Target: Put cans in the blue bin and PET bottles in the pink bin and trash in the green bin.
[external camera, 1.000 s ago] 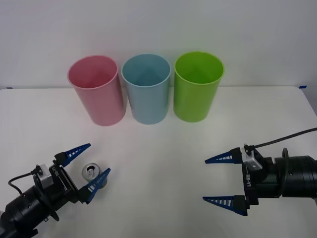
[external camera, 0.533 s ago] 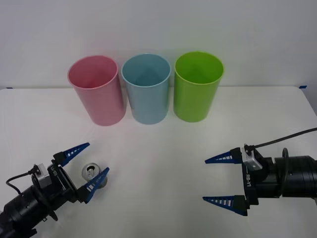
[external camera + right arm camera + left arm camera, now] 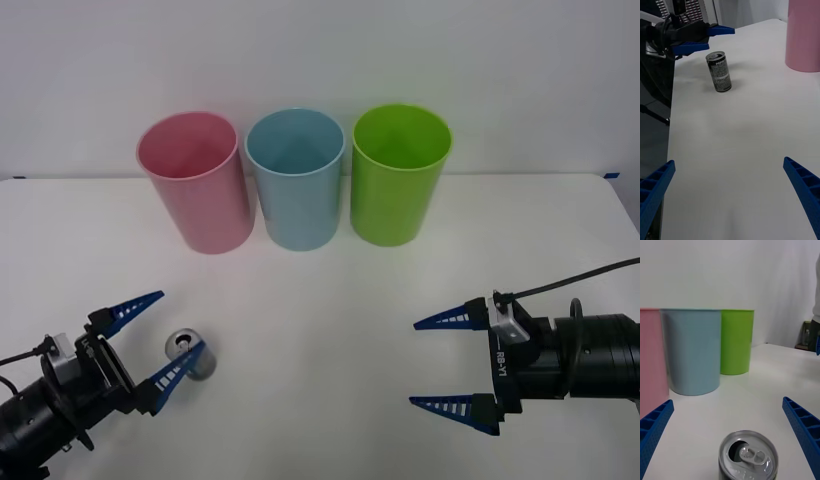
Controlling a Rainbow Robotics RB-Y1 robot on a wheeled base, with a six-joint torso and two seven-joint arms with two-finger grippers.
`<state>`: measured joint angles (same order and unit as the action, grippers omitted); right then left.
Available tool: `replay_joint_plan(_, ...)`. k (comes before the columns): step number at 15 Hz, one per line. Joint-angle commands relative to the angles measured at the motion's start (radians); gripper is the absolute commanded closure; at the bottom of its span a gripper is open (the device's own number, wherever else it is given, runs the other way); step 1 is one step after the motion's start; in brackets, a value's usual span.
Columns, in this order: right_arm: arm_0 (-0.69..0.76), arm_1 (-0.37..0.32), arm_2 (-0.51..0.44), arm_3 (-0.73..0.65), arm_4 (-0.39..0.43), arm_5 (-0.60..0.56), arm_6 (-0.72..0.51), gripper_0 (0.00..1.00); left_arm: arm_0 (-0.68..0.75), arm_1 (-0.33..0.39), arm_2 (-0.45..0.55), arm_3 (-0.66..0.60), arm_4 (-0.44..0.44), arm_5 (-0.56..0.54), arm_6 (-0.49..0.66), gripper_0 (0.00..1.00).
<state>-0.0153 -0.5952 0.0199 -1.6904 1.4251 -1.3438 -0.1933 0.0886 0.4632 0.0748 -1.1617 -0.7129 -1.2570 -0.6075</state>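
Note:
A small can with a silver top stands upright on the white table at the front left. My left gripper is open, and the can sits at its fingertips, close to the nearer finger. From the left wrist the can is just ahead, between the open blue fingers. The pink bin, blue bin and green bin stand in a row at the back. My right gripper hovers open at the front right, holding nothing. Its wrist view shows the can far off beside the left gripper.
The white table stretches between the bins and both arms. A black cable trails from the right arm. The table's edge drops off on the left arm's side.
My left arm has drawn back toward the front left, so the can now stands at its fingertips instead of deep between the fingers. The right arm has not moved.

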Motion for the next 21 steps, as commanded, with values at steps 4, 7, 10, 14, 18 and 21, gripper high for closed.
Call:
replay_joint_plan(4,0.000,0.000,0.000,0.000,0.000,0.000,0.000,0.00,0.043,0.042,0.003,-0.038,0.015,-0.002,0.040,0.00)
replay_joint_plan(7,0.000,0.000,0.000,0.000,0.000,0.000,0.000,0.00,0.054,0.054,0.010,-0.041,0.015,-0.016,0.048,0.00)
replay_joint_plan(10,0.000,0.000,0.000,0.000,0.000,0.000,0.000,0.00,0.063,0.060,0.016,-0.042,0.015,-0.024,0.051,0.00)
replay_joint_plan(14,0.000,0.000,0.000,0.000,0.000,0.000,0.000,0.00,0.071,0.074,0.026,-0.041,0.003,-0.027,0.051,0.00)
replay_joint_plan(18,0.000,0.000,0.000,0.000,0.000,0.000,0.000,0.00,0.074,0.084,0.031,-0.041,-0.011,-0.027,0.054,0.00)
replay_joint_plan(21,0.000,0.000,0.000,0.000,0.000,0.000,0.000,0.00,0.077,0.094,0.033,-0.041,-0.030,-0.027,0.063,0.00)
